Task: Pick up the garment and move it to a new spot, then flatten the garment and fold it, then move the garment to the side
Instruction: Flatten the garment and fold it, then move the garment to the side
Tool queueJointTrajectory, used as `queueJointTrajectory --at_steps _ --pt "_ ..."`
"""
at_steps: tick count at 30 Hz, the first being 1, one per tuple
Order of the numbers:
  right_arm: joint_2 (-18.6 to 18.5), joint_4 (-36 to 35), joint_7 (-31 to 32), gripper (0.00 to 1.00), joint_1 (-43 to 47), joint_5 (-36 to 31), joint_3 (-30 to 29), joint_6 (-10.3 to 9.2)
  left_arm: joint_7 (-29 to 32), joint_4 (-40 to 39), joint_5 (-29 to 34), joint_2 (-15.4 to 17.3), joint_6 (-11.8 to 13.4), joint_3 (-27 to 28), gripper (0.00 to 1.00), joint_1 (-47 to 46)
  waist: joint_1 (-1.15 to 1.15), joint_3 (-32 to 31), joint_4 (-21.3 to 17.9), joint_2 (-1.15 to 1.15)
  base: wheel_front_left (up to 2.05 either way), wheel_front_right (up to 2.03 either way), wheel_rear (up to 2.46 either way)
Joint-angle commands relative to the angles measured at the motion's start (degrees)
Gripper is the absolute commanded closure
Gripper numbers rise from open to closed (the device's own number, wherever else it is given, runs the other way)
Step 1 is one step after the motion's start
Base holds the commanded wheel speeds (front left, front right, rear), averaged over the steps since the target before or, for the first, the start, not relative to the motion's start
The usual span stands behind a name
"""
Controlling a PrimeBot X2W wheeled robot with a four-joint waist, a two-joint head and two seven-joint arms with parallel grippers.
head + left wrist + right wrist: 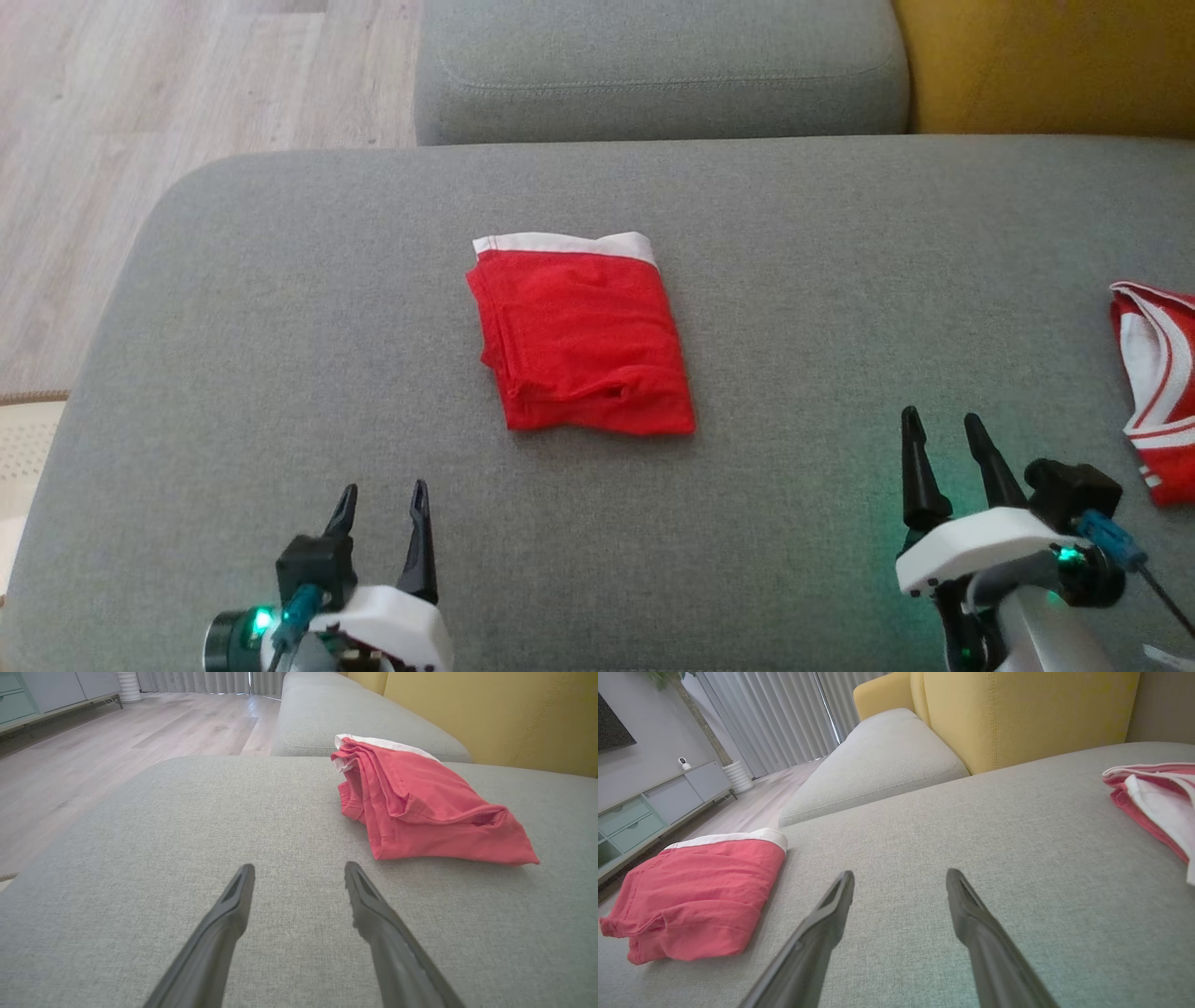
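The garment (583,336) is a red piece with a white band along its far edge, lying folded in a rough rectangle in the middle of the grey cushion (280,327). The left wrist view has the garment (420,807) ahead and to the right, the right wrist view has the garment (696,896) at the left. My left gripper (383,499) hovers open near the cushion's front, left of the garment and apart from it. My right gripper (943,425) stands open at the front right, nothing between its fingers.
A second red and white cloth (1158,373) lies at the cushion's right edge, close to my right gripper. A smaller grey cushion (653,65) and a yellow backrest (1055,65) sit behind. Wooden floor (140,140) drops off to the left.
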Motion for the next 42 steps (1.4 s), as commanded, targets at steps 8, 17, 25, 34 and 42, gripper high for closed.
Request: queueJointTrajectory --at_steps 8,17,25,34,42 --pt "0.1 -2.8 -0.7 0.0 -0.7 -1.9 2.2 0.37 -0.3 -2.3 1.3 0.5 0.3 2.1 0.0 -0.6 0.0 -0.2 0.0 0.0 0.0 0.0 0.0" --pt "0.1 -3.4 -0.7 0.0 -1.6 -2.0 3.9 0.37 -0.3 -4.3 1.6 0.5 0.3 1.9 0.0 -1.8 0.0 2.5 1.5 0.0 0.0 0.0 0.0" --pt "0.1 -1.5 -0.7 0.0 -8.9 -4.6 7.0 0.37 -0.3 -7.8 1.3 0.5 -0.6 -1.7 0.0 -6.5 0.0 9.3 7.8 0.0 0.0 0.0 0.0" --pt "0.1 7.8 0.3 0.0 -18.6 -8.7 6.9 0.37 -0.3 -8.5 0.0 0.5 -0.4 -3.7 0.0 -8.6 0.0 13.4 14.8 0.0 0.0 0.0 0.0" --pt "0.1 16.4 3.2 0.0 -24.2 -13.7 5.5 0.37 -0.3 -8.8 -0.6 0.5 -0.2 -3.9 0.0 -8.9 0.0 15.0 17.1 0.0 0.0 0.0 0.0"
